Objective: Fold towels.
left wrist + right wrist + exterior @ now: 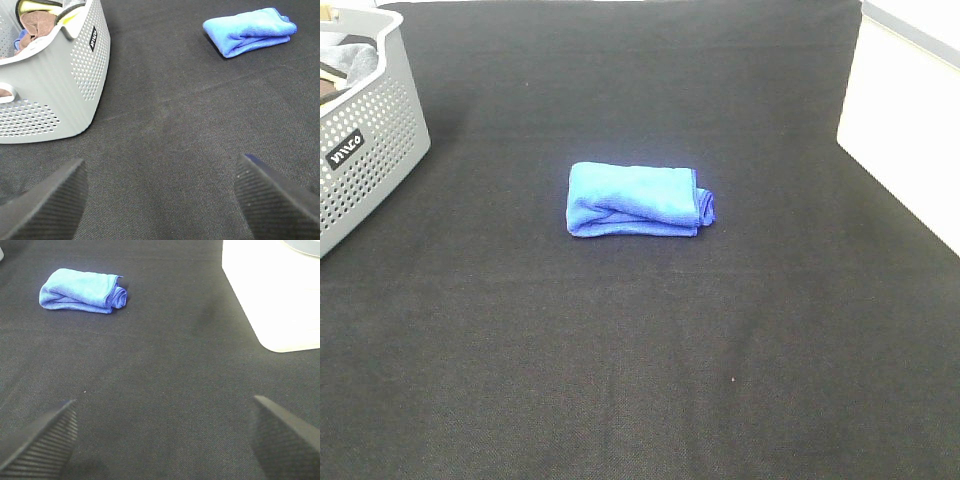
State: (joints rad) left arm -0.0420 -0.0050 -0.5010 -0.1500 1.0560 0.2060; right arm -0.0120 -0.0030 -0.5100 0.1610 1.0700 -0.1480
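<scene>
A grey perforated basket [365, 140] stood at the far left corner of the black cloth [640, 380], cropped by the frame, its contents partly hidden. The blue towel [635, 200] lay folded mid-table, well apart from it. The left gripper [160, 200] and right gripper [162, 440] hovered spread, holding nothing.

The grey perforated basket [365, 150] carries a small black label [345, 148], seemingly reading "vitco".
</scene>
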